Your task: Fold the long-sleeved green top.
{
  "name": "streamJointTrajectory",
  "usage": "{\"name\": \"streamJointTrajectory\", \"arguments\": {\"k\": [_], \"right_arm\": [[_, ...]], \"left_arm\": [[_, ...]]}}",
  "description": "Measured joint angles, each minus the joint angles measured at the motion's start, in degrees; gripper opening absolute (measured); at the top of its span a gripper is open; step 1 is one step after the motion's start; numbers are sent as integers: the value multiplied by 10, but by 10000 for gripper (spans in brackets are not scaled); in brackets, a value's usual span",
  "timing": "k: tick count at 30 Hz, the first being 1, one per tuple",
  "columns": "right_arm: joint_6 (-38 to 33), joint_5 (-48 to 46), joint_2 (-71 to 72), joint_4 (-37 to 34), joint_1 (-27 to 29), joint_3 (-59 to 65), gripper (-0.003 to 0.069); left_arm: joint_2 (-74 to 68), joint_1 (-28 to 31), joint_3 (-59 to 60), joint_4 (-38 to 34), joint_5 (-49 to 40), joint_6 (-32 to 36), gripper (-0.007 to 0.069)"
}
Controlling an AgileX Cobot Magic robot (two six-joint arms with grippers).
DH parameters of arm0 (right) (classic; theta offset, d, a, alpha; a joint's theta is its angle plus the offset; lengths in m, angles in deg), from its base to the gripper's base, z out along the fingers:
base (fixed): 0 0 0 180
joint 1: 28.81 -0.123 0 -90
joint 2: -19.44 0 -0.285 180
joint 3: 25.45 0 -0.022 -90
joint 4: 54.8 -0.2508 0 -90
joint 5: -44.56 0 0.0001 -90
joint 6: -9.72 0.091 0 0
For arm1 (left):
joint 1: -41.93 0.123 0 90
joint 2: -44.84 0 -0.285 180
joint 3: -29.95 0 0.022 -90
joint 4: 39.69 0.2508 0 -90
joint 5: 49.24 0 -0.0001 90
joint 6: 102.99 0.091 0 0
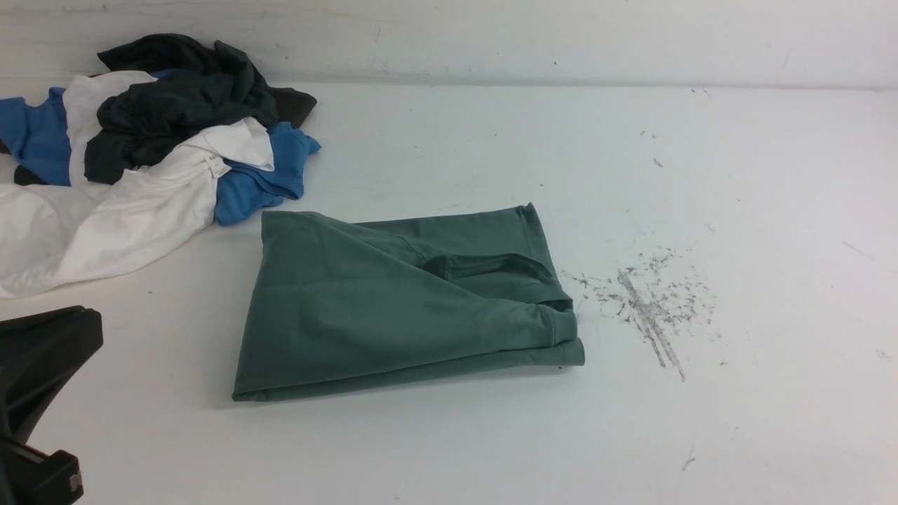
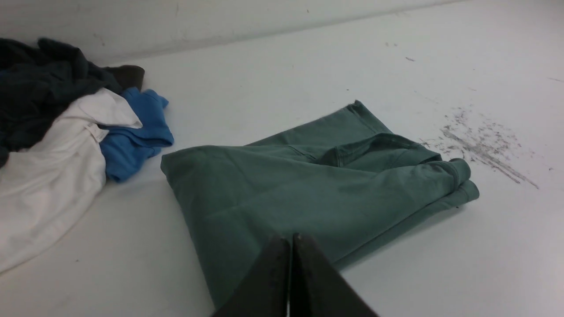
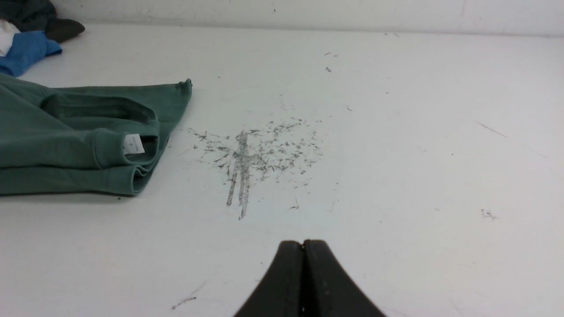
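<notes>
The green long-sleeved top (image 1: 393, 301) lies folded into a compact rectangle in the middle of the white table, its ribbed neck and white label (image 3: 132, 144) at the right end. In the left wrist view the top (image 2: 286, 189) fills the middle, and my left gripper (image 2: 291, 240) hangs shut to the left of it, holding nothing. A black part of the left arm (image 1: 38, 365) shows at the front view's lower left. My right gripper (image 3: 303, 244) is shut and empty over bare table, to the right of the top (image 3: 66, 141); it does not show in the front view.
A heap of other clothes lies at the far left: a dark charcoal garment (image 1: 182, 98), a blue garment (image 1: 259, 179) and a white one (image 1: 105, 217). Grey scuff marks (image 1: 649, 301) streak the table right of the top. A white wall (image 1: 491, 35) bounds the far edge.
</notes>
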Motion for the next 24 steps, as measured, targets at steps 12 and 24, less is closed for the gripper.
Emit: {"name": "streamJointTrajectory", "arguments": {"k": [12, 24], "right_arm": [[0, 0, 0, 0, 0, 0, -9], [0, 0, 0, 0, 0, 0, -9]], "left_arm": [[0, 0, 1, 4, 1, 11, -4], [0, 0, 1, -2, -1, 11, -4]]}}
